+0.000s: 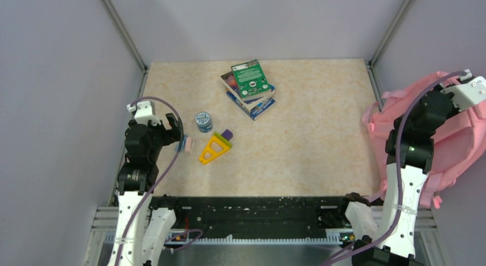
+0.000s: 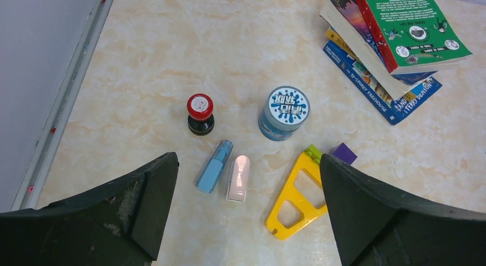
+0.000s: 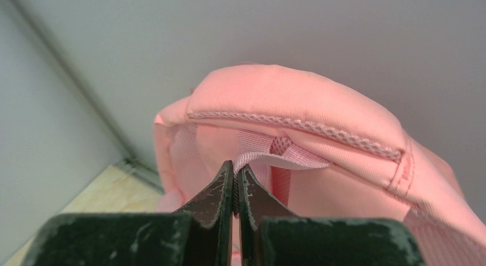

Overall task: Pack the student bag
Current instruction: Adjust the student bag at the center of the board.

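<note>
Grey partition walls close round a pale marbled table (image 1: 321, 134). From above, the student bag (image 1: 458, 140) slumps at the table's right edge against the wall, its long axis running near to far. It lies well apart from the stack of books (image 1: 249, 88) farther back, and from the blue-lidded tub (image 1: 203, 121) and yellow triangular piece (image 1: 214, 149) on the left. The right arm bends over the bag, while the left tool (image 1: 173, 131) hangs over the small goods.

From the left wrist, that tool's jaws stand wide with nothing between them. A red-capped bottle (image 2: 200, 114) stands on the table below.

From the right wrist, the right tool (image 3: 235, 180) has its fingers pressed together. Their tips meet the pink webbing loop (image 3: 286, 158) at the bag's top, apparently nipping it. The bag lies straight ahead of this tool, so any pull towards the middle would fall to the right arm.
</note>
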